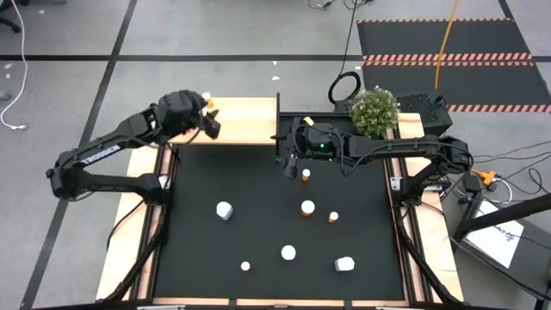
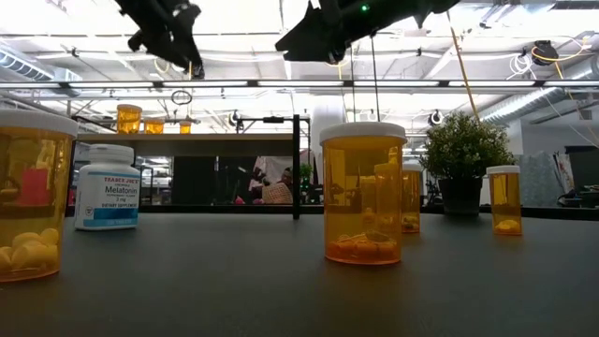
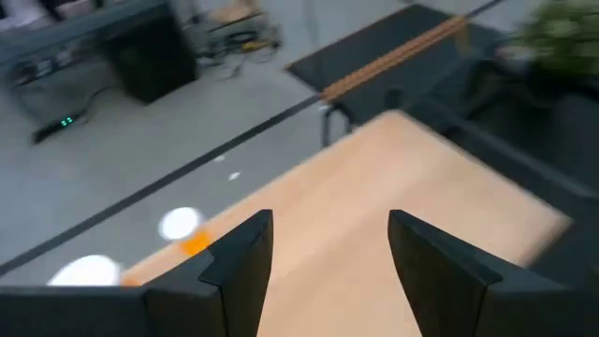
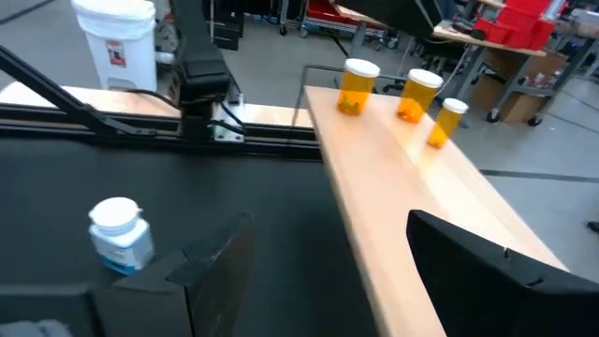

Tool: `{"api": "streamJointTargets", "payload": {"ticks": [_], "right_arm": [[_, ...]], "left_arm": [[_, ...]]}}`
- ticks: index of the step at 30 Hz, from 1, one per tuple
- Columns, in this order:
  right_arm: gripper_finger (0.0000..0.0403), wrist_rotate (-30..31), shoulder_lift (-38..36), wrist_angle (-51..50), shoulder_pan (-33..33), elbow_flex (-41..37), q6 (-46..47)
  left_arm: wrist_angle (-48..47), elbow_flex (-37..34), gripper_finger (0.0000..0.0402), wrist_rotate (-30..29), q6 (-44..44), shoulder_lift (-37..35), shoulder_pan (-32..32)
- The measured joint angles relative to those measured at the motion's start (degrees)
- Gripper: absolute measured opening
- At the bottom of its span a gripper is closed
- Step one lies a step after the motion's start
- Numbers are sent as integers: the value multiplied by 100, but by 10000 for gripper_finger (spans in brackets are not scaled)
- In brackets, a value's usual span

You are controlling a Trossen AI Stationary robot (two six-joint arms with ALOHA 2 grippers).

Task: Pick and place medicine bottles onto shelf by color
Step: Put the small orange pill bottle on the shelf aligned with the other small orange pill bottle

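Orange bottles loom closest in the low view: one cut off at the edge [image 2: 28, 197] and a tall one [image 2: 363, 192] mid-mat, with a white Melatonin bottle [image 2: 106, 186] between them and further back. All stand on the black mat [image 1: 258, 241], on the near side of the shelf [image 1: 245, 120]. Seen from above, about eight bottles remain loose on the mat, orange and white ones [image 1: 225, 210] mixed.

On the shelf, three orange bottles [image 4: 358, 86] stand in a row toward its far end in the right wrist view, close together but apart.

Left gripper [image 1: 209, 126] hangs over that same end of the shelf, fingers parted and nothing between them; its own camera shows bare board under the fingers [image 3: 239, 257] and an orange bottle [image 3: 182, 229] just beside them. Right gripper [image 1: 290, 161] hovers by the shelf's other end, above the mat, jaws wide and empty, a white bottle [image 4: 120, 234] standing on the mat ahead of it.

My reading: a placement looks finished and the next pick is due. To do it well, the left arm should lift straight up before swinging away, so a finger does not clip the row. Orange should join orange; white bottles want their own stretch of board, well apart from the orange row. Grip each bottle on the body below the cap, upright.
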Motion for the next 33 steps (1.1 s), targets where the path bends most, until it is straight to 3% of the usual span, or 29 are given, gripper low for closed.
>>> {"api": "streamJointTargets", "payload": {"ticks": [7, 21, 29, 33], "right_arm": [[274, 34, 0, -232, 440, 0, 268], [274, 1780, -61, -2267, 1895, 0, 876], [274, 1781, -61, -3935, 1956, -12, 1716], [274, 1777, -61, -3991, 1889, -312, 1791]], "left_arm": [[-299, 0, 214, -114, -273, -118, -1443], [-381, 0, 214, -1538, -1131, 24, -3943], [-8, 0, 214, -1747, -1199, 554, -4610], [229, 0, 214, -1747, -966, 647, -4644]]}}
